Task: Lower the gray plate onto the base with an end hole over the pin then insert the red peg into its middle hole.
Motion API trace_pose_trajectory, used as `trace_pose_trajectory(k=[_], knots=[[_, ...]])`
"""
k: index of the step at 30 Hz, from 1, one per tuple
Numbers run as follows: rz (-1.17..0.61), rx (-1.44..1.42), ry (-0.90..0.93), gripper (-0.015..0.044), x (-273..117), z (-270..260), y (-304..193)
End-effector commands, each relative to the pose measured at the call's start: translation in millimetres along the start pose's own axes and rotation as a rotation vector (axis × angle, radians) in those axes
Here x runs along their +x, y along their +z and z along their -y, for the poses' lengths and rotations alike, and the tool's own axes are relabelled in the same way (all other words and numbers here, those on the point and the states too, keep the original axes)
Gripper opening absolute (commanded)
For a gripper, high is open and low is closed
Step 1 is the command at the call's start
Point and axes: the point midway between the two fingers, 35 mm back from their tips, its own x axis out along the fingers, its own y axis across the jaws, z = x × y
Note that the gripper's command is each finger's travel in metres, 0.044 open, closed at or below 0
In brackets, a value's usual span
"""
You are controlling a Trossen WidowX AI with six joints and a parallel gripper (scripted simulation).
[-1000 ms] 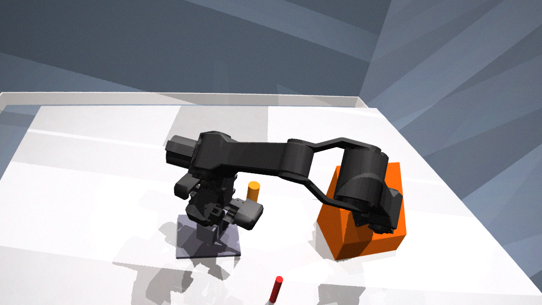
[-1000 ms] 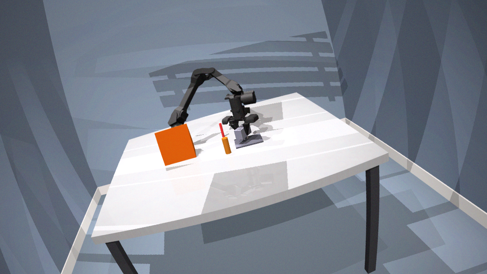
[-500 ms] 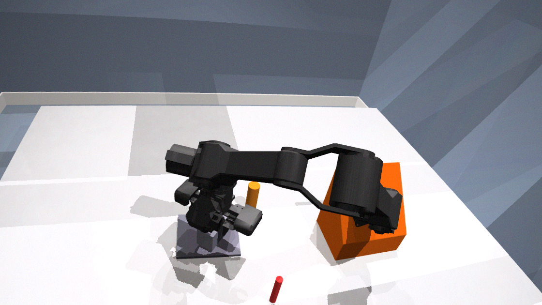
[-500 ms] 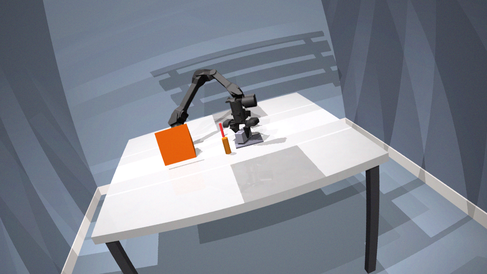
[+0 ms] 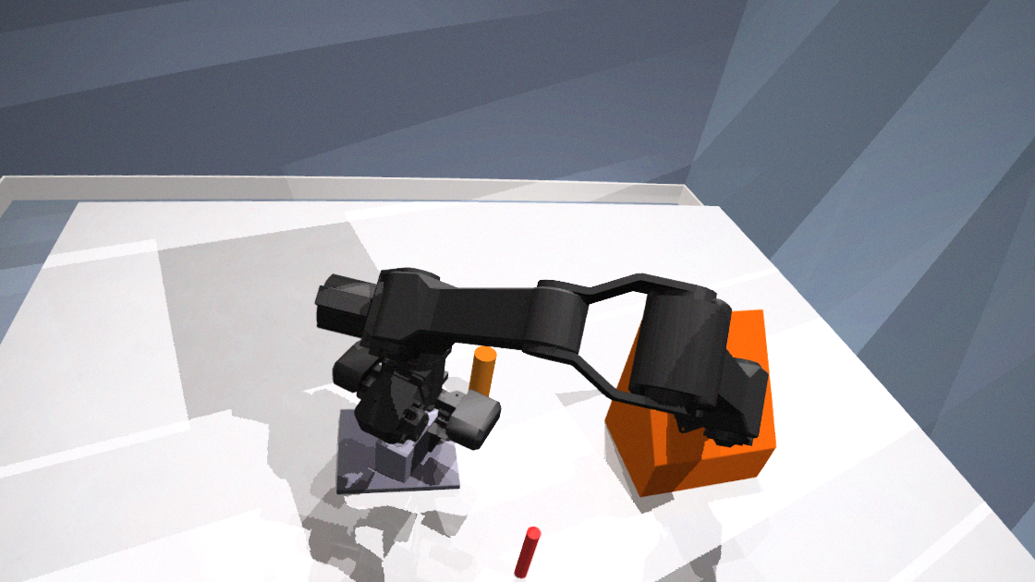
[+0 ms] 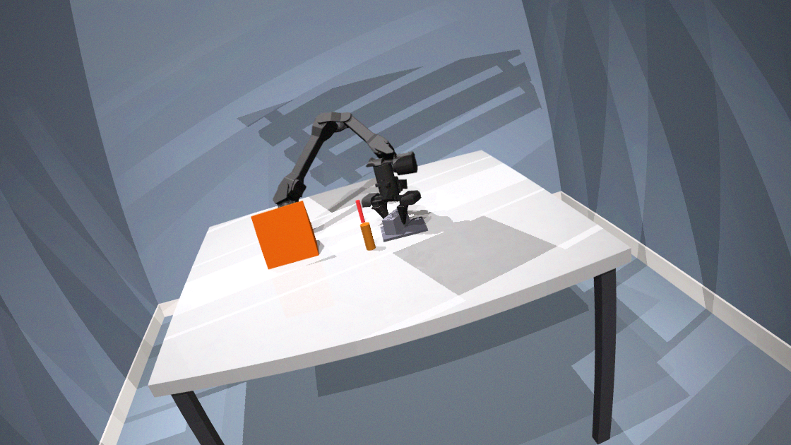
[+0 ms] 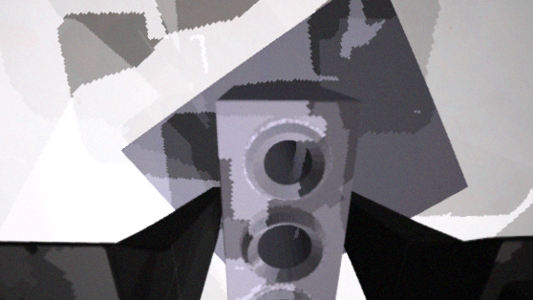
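Note:
The gray plate (image 5: pixel 392 461) (image 6: pixel 393 225) (image 7: pixel 236 119) is a thick bar with holes along its top. It sits low over the square gray base (image 5: pixel 353 463) (image 6: pixel 420 227) (image 7: pixel 401 167) and looks level. The pin is not seen; whether it is in an end hole I cannot make out. My gripper (image 6: pixel 394 217) (image 7: pixel 277 196) is open around the plate, its fingers on either side; narrow gaps show beside the plate's lower part in the wrist view. The red peg (image 5: pixel 527 552) (image 6: pixel 360 211) stands upright on the table, away from the base.
An orange cylinder (image 5: pixel 481 372) (image 6: pixel 367 236) stands upright close to the base. A large orange block (image 5: pixel 749 338) (image 6: pixel 284 235) stands near the arm's foot. The white table (image 5: pixel 238 361) (image 6: pixel 248 326) carries everything.

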Motion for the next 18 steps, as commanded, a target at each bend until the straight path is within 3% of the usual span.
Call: trace_pose_trajectory(k=[1, 5, 9, 16, 18], knots=[[0.0, -0.002, -0.001, 0.0341, -0.5, 0.2, 0.3], [0.0, -0.002, -0.001, 0.044, -0.5, 0.2, 0.3], [0.0, -0.002, -0.001, 0.044, -3.0, 0.7, 0.4], [-0.001, 0.007, 0.001, 0.044, -107.5, 3.3, -0.7], [0.0, 0.008, 0.003, 0.044, -118.6, 1.3, -1.2]])
